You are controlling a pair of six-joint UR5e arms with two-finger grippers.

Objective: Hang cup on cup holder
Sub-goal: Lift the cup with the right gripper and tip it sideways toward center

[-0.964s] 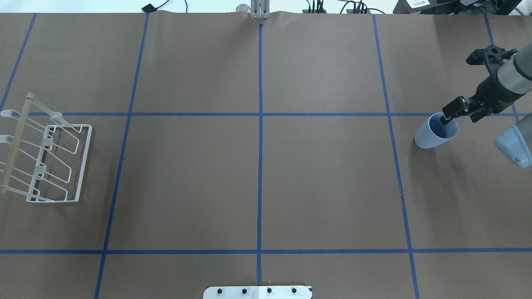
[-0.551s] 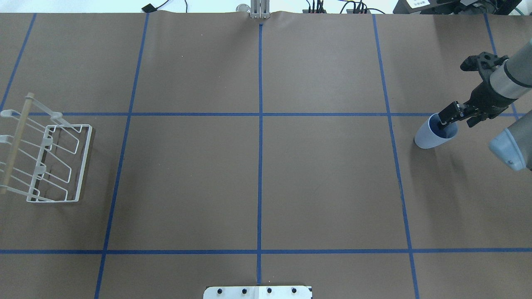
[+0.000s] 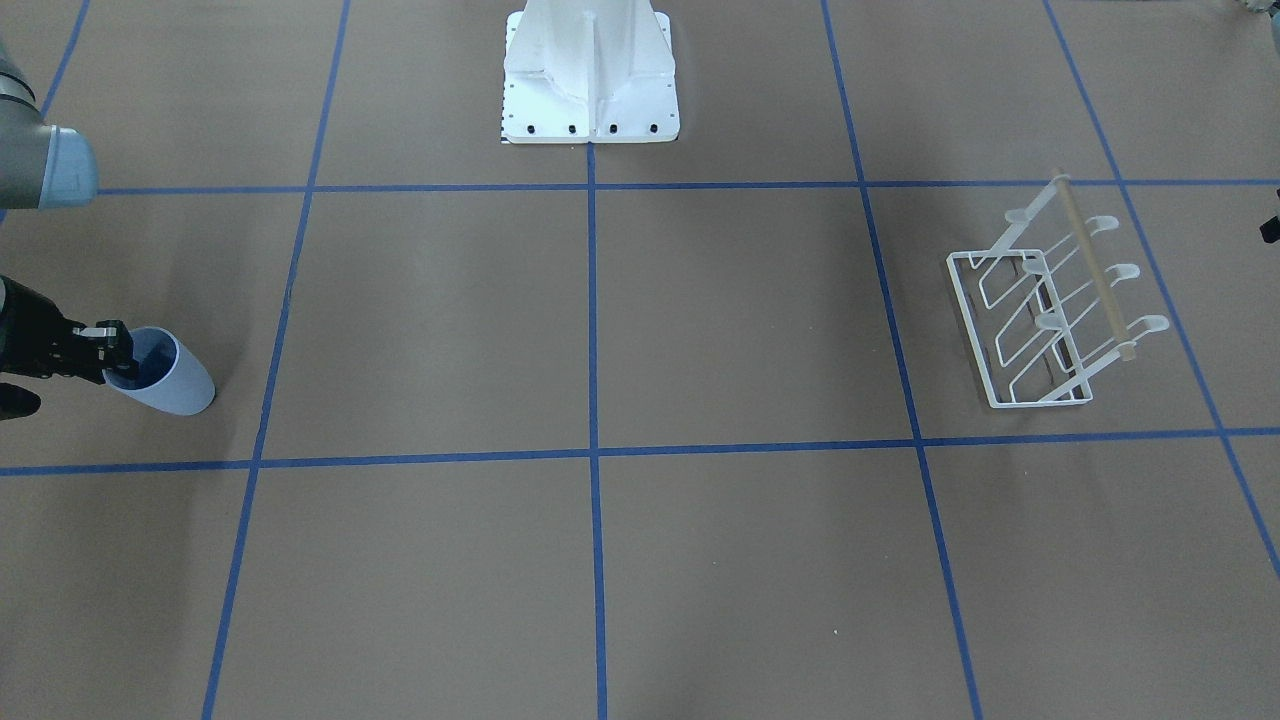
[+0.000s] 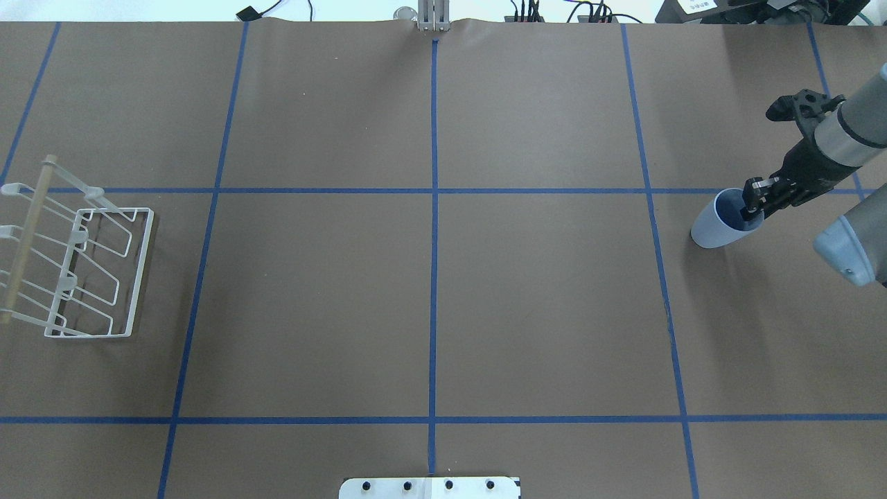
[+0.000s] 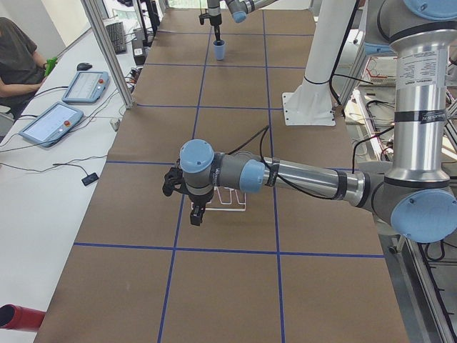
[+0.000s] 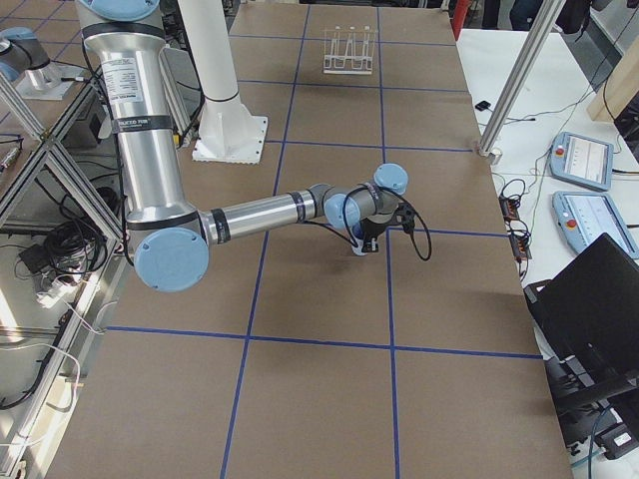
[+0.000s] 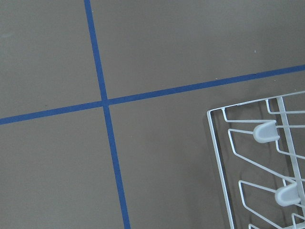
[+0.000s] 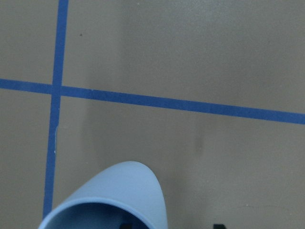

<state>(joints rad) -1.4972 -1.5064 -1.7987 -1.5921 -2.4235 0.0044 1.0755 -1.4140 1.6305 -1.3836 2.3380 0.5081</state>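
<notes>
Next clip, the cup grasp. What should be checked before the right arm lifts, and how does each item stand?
1. The right gripper straddles the rim of the light blue cup: ok.
2. Grip shut firmly on the cup wall: not yet.
3. Cup standing upright, mouth up: ok.
4. Pegs of the cup holder empty: ok.
5. The left gripper clear of the cup holder: ok.

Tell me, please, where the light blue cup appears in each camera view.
Front-facing: cup at left edge, mid-height.
Overhead: right side, above mid-height.
Exterior left: top, far end, left of centre.
Exterior right: centre, mostly hidden behind the near arm.
Left wrist: not in view.
Right wrist: bottom edge, left of centre.
Shared landmark: the blue tape crossing beside it.
</notes>
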